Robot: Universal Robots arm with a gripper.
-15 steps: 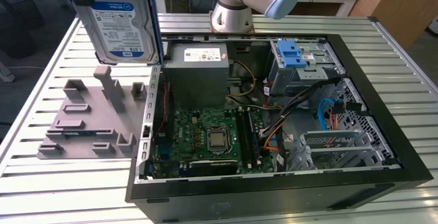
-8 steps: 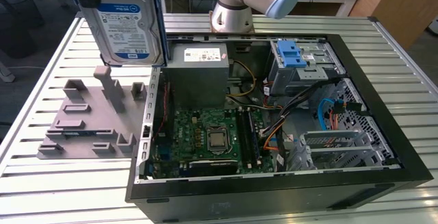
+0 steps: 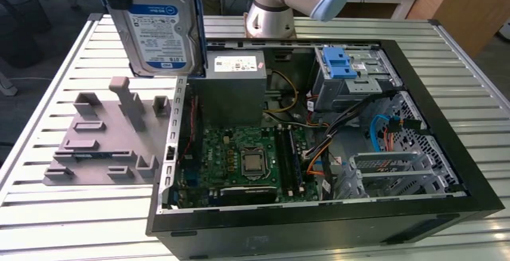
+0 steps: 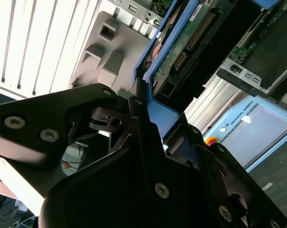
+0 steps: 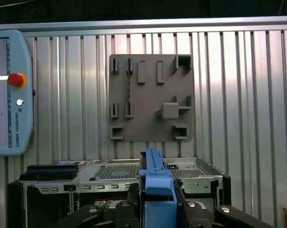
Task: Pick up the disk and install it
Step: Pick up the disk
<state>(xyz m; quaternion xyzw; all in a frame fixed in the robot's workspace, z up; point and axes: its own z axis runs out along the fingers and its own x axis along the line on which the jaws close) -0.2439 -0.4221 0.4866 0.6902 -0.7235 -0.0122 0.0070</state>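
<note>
disk (image 3: 162, 25) hangs upright in the upper left of the exterior view, above the grey fixture plate (image 3: 104, 135). gripper (image 5: 157, 192) fingers are clamped on its blue-railed edge. Rigid, dense, probably shock-sensitive. Hold by the rails, off the exposed circuit board.

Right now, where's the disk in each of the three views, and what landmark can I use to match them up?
Exterior view: the disk hangs upright, label toward the camera, high at the exterior view's left, above the grey fixture plate.
Second wrist view: the disk's circuit-board face and blue rail, with the plate beside it.
First wrist view: edge-on, blue rail showing, clamped in the gripper.
Shared landmark: the grey fixture plate.
</note>
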